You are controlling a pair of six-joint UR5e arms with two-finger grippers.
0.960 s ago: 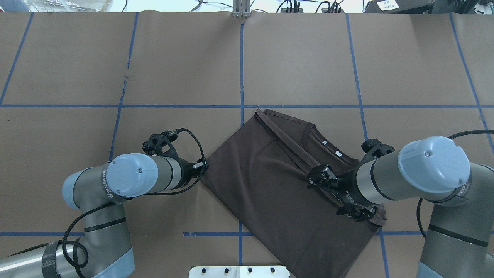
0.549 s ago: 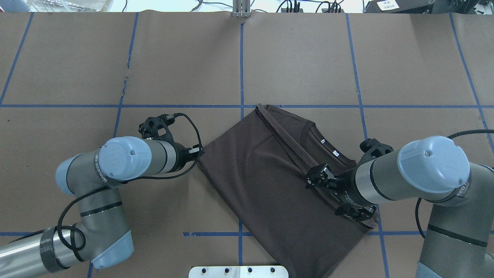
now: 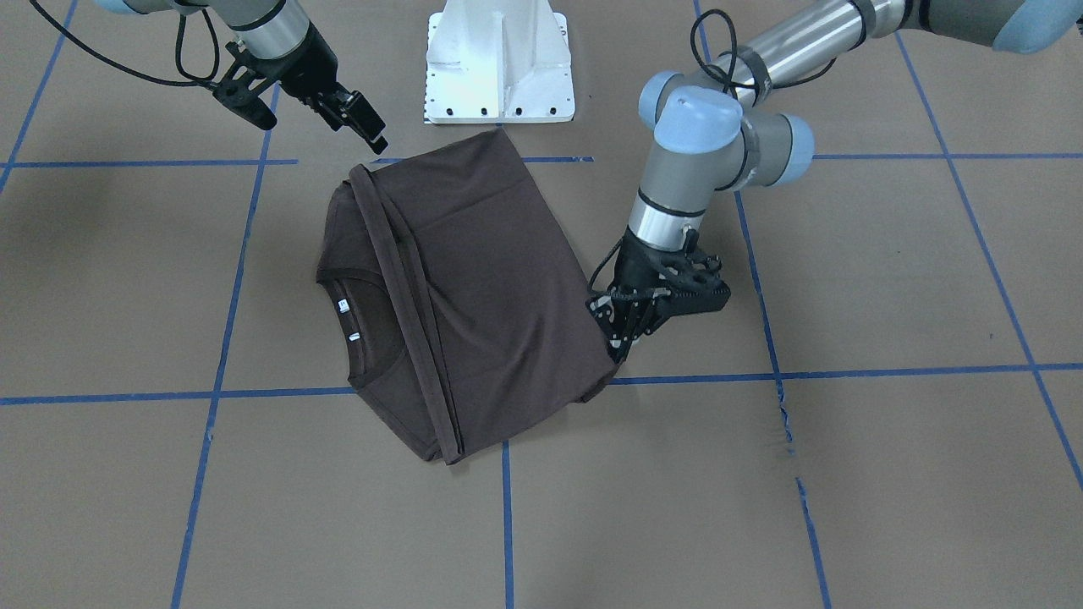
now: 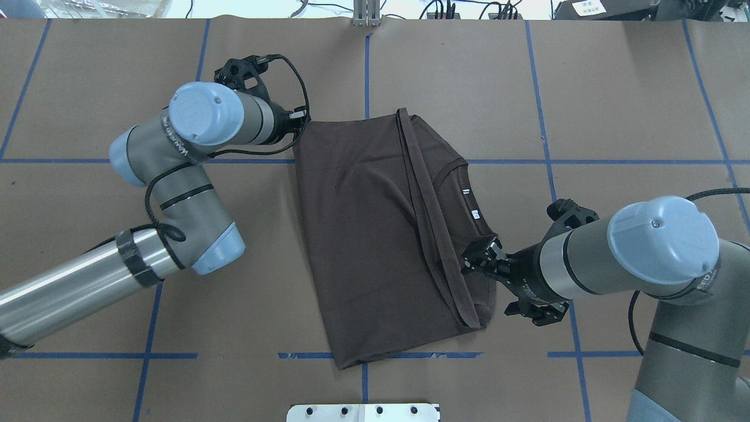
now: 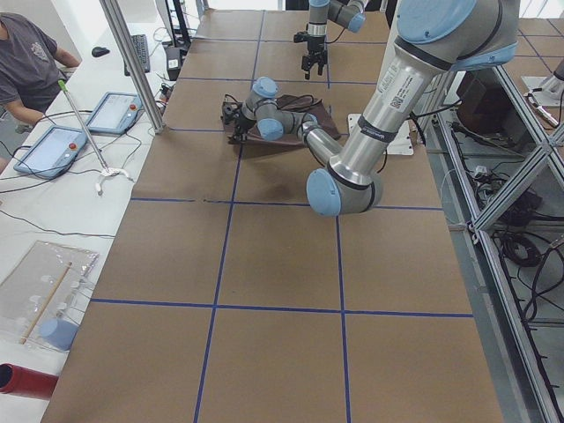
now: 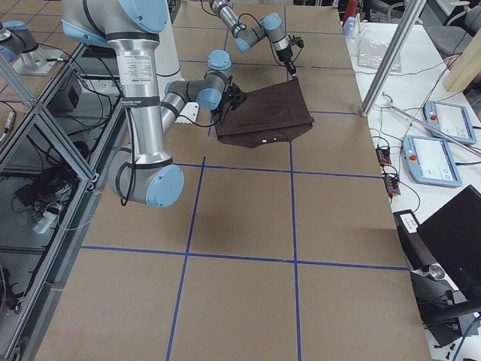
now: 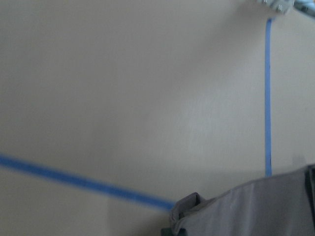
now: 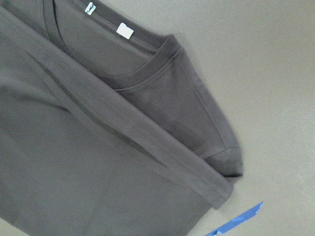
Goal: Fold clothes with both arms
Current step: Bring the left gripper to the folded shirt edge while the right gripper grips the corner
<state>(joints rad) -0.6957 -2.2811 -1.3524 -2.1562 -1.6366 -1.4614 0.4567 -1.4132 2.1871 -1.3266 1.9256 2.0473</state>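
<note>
Your left gripper (image 4: 300, 121) is pinched on a corner of the T-shirt (image 4: 369, 246). From that gripper the shirt spreads flat and folded towards your right gripper (image 4: 495, 285). That one hangs with its jaws spread over the shirt's sleeve edge, just beside the ribbed neck. The white neck labels (image 4: 476, 214) lie just beyond it. A black cable (image 4: 296, 64) loops beside the left gripper. The white pedestal (image 4: 363, 412) sits behind both grippers on the taped table (image 4: 615, 105), apart from the shirt.

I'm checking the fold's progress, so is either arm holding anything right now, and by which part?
The left gripper pinches the T-shirt by a corner on the edge opposite the collar; the right gripper hangs clear, holding nothing.
</note>
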